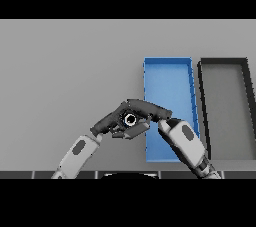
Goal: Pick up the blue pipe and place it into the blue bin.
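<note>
Look at the near middle of the grey table (65,71): your two hands meet there, just at the left wall of the blue bin (170,78). Your left hand (107,122) comes in from the lower left, its arm slanting up toward the centre, and its dark fingers reach to the right. Your right hand (152,111) comes up from the lower right, its white and grey forearm lying over the near part of the blue bin, and its dark fingers stretch leftward over the bin's left wall. Between the two hands you can see a small round opening with a pale ring (130,119), but no blue shows on it, so you cannot tell whether this is the blue pipe; the pipe cannot be made out anywhere else on the table. The fingers of both hands overlap in one dark mass, and you can see fingers curled round the small round thing with the pale ring. The far half of the blue bin's floor lies bare. Just to the right of it, side by side and nearly touching, stands a black bin (225,101) with a grey floor.
</note>
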{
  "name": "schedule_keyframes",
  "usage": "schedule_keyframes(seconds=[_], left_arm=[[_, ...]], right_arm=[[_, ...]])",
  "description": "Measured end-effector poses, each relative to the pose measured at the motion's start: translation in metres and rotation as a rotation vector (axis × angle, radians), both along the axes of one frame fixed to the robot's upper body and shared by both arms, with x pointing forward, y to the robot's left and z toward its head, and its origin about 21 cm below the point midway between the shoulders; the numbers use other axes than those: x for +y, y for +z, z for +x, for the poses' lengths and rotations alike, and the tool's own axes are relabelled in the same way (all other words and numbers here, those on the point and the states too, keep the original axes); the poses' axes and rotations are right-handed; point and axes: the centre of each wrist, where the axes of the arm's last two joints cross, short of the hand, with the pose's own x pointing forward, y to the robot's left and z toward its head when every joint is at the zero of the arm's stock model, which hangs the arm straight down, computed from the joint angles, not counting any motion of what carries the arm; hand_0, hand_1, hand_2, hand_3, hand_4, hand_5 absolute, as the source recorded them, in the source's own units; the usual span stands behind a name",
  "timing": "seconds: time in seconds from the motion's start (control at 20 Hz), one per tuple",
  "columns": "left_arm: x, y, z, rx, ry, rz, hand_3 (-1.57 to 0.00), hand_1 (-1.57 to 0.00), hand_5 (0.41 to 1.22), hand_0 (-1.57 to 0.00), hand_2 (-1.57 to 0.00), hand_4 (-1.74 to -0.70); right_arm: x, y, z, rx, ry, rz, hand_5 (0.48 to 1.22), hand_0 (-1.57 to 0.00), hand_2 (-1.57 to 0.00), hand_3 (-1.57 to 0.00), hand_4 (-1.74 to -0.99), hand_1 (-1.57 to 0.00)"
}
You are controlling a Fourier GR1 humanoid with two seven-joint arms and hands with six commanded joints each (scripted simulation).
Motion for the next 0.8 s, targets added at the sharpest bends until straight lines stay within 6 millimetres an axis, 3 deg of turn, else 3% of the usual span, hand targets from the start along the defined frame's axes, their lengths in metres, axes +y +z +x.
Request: schedule_keyframes(seconds=[0.15,0.25,0.4,0.45,0.55,0.65,0.7,0.8], left_arm=[[0.0,-0.002,-0.002,0.028,-0.003,-0.112,-1.36,-1.39,1.221,-1.4,-1.31,-1.7],[0.001,0.0,0.0,0.034,-0.002,-0.109,-1.44,-1.45,1.221,-1.46,-1.37,-1.71],[0.001,-0.001,-0.001,0.03,-0.011,-0.128,-1.5,-1.51,1.221,-1.52,-1.39,-1.73],[0.001,0.002,0.002,0.039,-0.004,-0.125,-1.33,-1.35,1.221,-1.43,-1.22,-1.65],[0.007,0.004,0.003,-0.018,-0.017,-0.08,-0.85,-0.87,1.221,-0.93,-0.78,-1.41],[0.006,0.002,0.004,-0.071,-0.066,-0.002,-0.55,-0.55,1.221,-0.59,-0.5,-1.22],[0.009,0.003,0.003,-0.095,-0.086,0.01,-0.44,-0.44,1.187,-0.47,-0.4,-1.14],[0.009,0.003,0.006,-0.111,-0.083,0.045,-0.28,-0.28,1.02,-0.3,-0.26,-1.04]], right_arm=[[0.003,-0.005,-0.002,0.002,0.024,0.072,1.019,-1.43,-1.43,-1.37,-1.441,-1.42],[0.002,-0.002,-0.001,-0.093,0.009,0.05,1.092,-1.48,-1.48,-1.44,-1.457,-1.48],[0.0,-0.001,-0.006,-0.098,0.012,0.051,1.155,-1.52,-1.53,-1.51,-1.475,-1.52],[0.0,-0.002,-0.003,-0.09,0.005,0.072,1.168,-1.53,-1.53,-1.52,-1.48,-1.53],[-0.003,-0.003,-0.002,-0.068,0.002,0.108,1.187,-1.55,-1.55,-1.54,-1.487,-1.55],[-0.002,-0.003,-0.002,-0.049,0.0,0.08,1.199,-1.56,-1.56,-1.55,-1.49,-1.56],[-0.001,0.001,-0.003,-0.053,-0.001,0.063,1.204,-1.56,-1.56,-1.55,-1.491,-1.56],[0.001,0.0,-0.004,-0.061,0.004,0.064,1.21,-1.56,-1.56,-1.56,-1.493,-1.56]])
